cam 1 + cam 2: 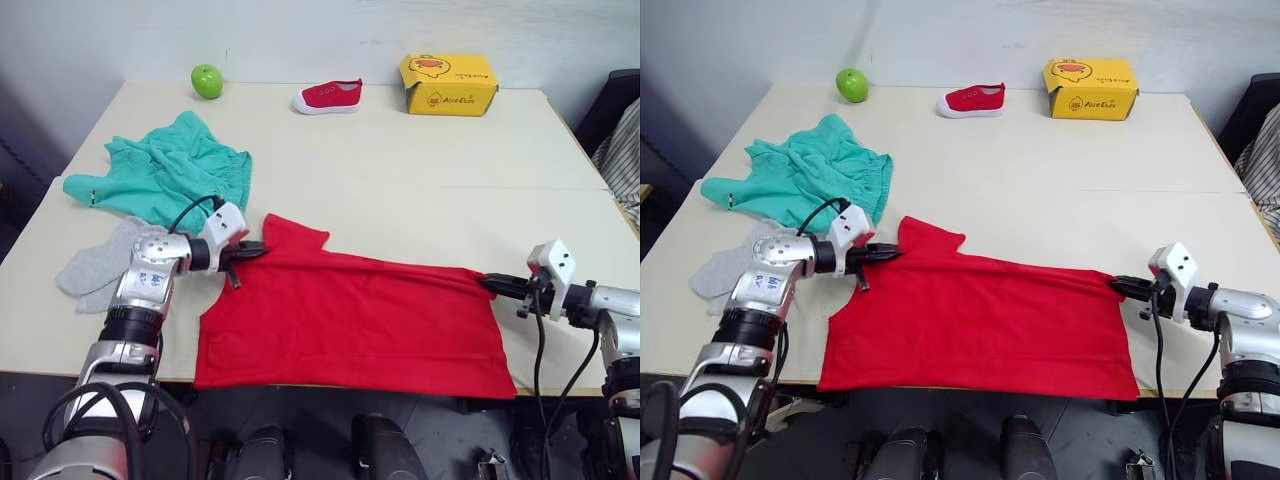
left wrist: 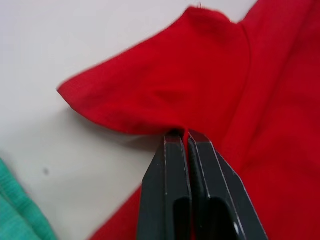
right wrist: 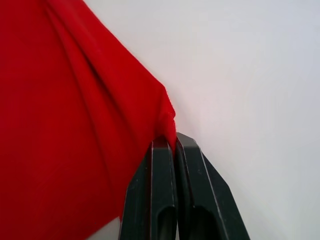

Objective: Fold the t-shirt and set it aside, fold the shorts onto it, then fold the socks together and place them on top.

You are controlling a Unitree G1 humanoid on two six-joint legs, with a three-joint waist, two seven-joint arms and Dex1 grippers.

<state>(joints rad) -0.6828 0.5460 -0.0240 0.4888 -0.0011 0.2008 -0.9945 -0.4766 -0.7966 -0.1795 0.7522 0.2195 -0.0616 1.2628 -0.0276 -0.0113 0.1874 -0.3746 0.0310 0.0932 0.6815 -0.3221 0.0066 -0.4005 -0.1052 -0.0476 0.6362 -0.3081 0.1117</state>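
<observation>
The red t-shirt [image 1: 350, 320] lies stretched across the table's front, folded lengthwise, its front edge hanging over the table edge. My left gripper [image 1: 256, 250] is shut on the t-shirt's left edge near a sleeve; the cloth is pinched between its fingers [image 2: 172, 170]. My right gripper [image 1: 488, 283] is shut on the t-shirt's right corner, with red cloth caught between its fingers [image 3: 165, 165]. The teal shorts [image 1: 165, 170] lie crumpled at the left. The grey socks [image 1: 100, 265] rest in front of the shorts, partly behind my left arm.
At the table's back stand a green apple [image 1: 207, 80], a small red shoe [image 1: 328, 96] and a yellow cardboard box [image 1: 448, 84]. A seam runs across the cream table [image 1: 420, 190]. A dark chair with striped cloth [image 1: 622, 140] stands beyond the right edge.
</observation>
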